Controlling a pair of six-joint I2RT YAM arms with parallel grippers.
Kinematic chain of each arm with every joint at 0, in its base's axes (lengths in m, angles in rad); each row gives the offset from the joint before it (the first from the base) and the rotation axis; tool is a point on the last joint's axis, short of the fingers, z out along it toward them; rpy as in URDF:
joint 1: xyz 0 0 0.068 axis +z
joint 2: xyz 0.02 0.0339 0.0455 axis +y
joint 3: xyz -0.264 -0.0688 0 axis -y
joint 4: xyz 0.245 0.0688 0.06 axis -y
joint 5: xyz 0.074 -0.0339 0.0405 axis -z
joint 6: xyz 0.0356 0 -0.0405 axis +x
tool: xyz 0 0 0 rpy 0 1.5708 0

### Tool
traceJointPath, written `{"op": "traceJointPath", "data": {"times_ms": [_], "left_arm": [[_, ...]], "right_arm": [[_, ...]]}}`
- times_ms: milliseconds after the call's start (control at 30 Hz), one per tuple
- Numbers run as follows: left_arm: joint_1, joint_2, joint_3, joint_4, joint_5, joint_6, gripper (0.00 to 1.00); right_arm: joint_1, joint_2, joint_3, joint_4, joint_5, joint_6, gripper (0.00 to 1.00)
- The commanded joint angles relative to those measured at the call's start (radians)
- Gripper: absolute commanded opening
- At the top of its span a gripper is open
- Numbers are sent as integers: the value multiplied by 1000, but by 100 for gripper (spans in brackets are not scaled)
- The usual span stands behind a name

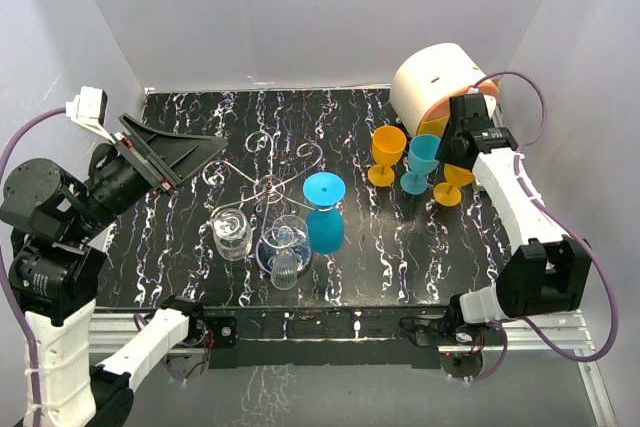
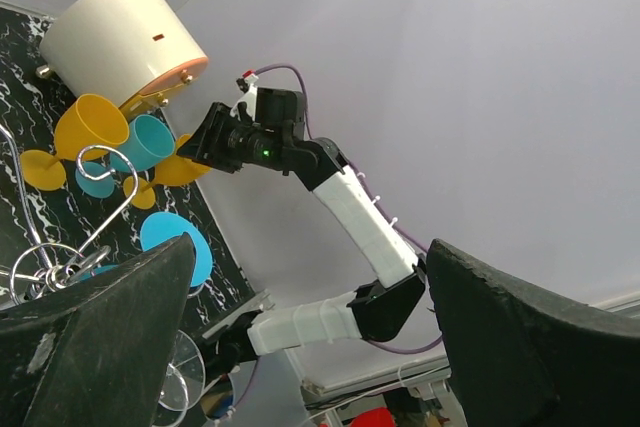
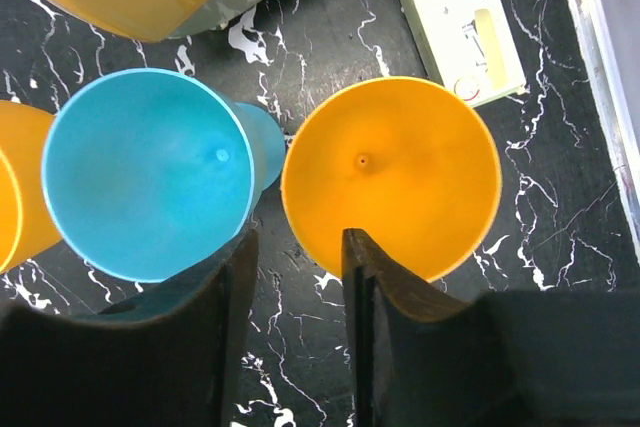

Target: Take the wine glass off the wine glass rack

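Orange wine glass (image 3: 390,172) upright on black marbled table (image 1: 350,117), well apart from silver wire rack (image 1: 272,185) mid-table. Right gripper (image 3: 297,247) over its rim, fingers slightly apart, clamping nothing. Left gripper (image 2: 310,247) spread wide, empty, near rack.

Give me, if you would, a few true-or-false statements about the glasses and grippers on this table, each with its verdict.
1. The left gripper is open and empty. True.
2. The right gripper is clamped on the teal glass. False: its jaws stand apart above the teal glass and an orange glass, gripping nothing.
3. The blue glass by the wine glass rack has its round foot facing up. True.
4. The white container sits at the far left of the table. False: it sits at the far right, behind the coloured glasses.
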Motion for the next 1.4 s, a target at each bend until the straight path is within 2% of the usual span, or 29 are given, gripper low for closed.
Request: {"op": "traceJointPath", "data": {"times_ms": [0, 100, 200, 233, 267, 367, 467, 533, 633, 833, 933, 1133, 1300, 1367], "left_arm": [[1, -8, -4, 27, 30, -6, 99], [2, -12, -5, 25, 29, -6, 99], [2, -16, -10, 27, 27, -7, 99], [1, -18, -13, 27, 26, -10, 99], [2, -20, -17, 29, 25, -10, 99], [2, -27, -33, 38, 24, -14, 99], [2, -31, -52, 52, 29, -25, 99], [1, -32, -61, 62, 37, -31, 99], [1, -32, -67, 68, 41, -34, 99], [2, -40, -85, 72, 56, -35, 99], [2, -39, -94, 81, 67, -39, 99], [2, -34, -90, 84, 77, -42, 99], [2, -43, -108, 94, 75, -57, 99], [1, -46, -118, 107, 76, -68, 99]], "right_arm": [[-7, -88, 83, 10, 20, -16, 42], [-7, -141, 118, 3, 4, -18, 52], [-6, -215, 140, 28, -114, -21, 62], [-6, -242, 135, 41, -178, -22, 67], [-5, -268, 125, 56, -254, -16, 78], [-4, -325, 80, 102, -547, 60, 95], [-2, -348, -3, 203, -832, 219, 98], [7, -352, -70, 297, -1002, 358, 98], [54, -357, -153, 462, -1139, 553, 98], [165, -351, -133, 521, -1138, 677, 98], [224, -339, -139, 536, -1141, 724, 95], [326, -322, -129, 569, -1129, 763, 66], [366, -317, -117, 529, -1104, 742, 54], [377, -314, -131, 543, -1108, 756, 45]]}}
